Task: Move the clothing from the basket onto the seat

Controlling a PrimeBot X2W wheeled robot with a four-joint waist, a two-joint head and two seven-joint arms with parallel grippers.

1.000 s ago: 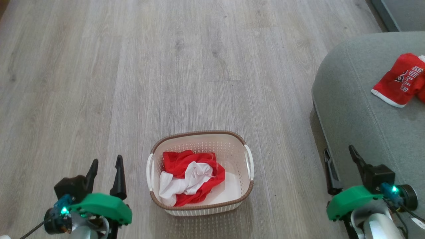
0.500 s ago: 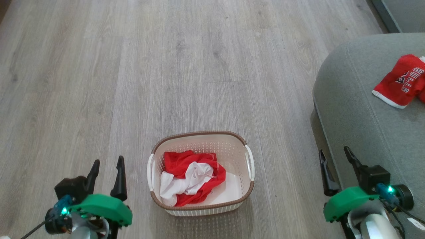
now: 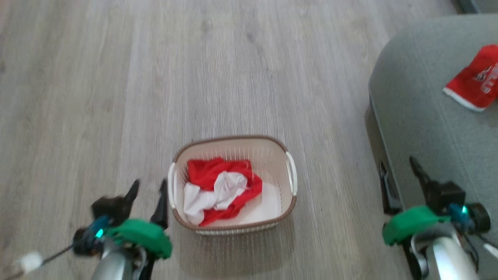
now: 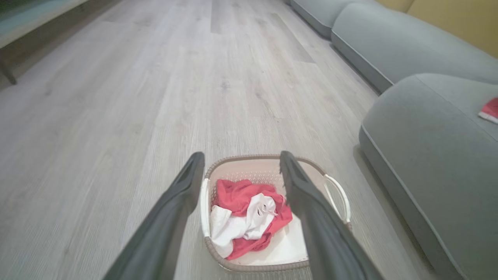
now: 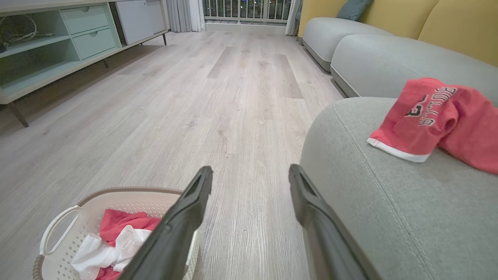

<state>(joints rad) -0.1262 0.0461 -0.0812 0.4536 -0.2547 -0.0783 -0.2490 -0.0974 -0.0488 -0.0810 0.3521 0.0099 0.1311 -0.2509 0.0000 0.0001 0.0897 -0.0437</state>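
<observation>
The head view is smeared, so edges are soft and the print on the red garment [image 3: 472, 81] lying on the seat [image 3: 420, 97] cannot be read there. That garment is also cut off by the picture's right edge. In the right wrist view it is sharper: a white hem, "BULLS" in white letters and part of a number, though its right end again runs out of the picture.

The basket [image 3: 233, 140] stands on the wood-look floor [image 3: 116, 97], apart from the seat with a strip of floor between them. In the right wrist view its near part is cut off by the bottom edge and partly hidden behind one dark finger. In the left wrist view a finger crosses its right side.

Inside the basket lies the clothing [image 3: 218, 190], a crumpled heap of red and white cloth bunched toward its left half. How many pieces make up the heap cannot be told. The right part of the basket's pale bottom is bare.

The left fingers [image 3: 161, 202] are spread apart and grip nothing. They are just beside the basket's left handle, and whether they touch it cannot be made out. The right fingers [image 3: 387, 194] are likewise spread wide and empty, at the seat's near corner, well apart from the basket.
</observation>
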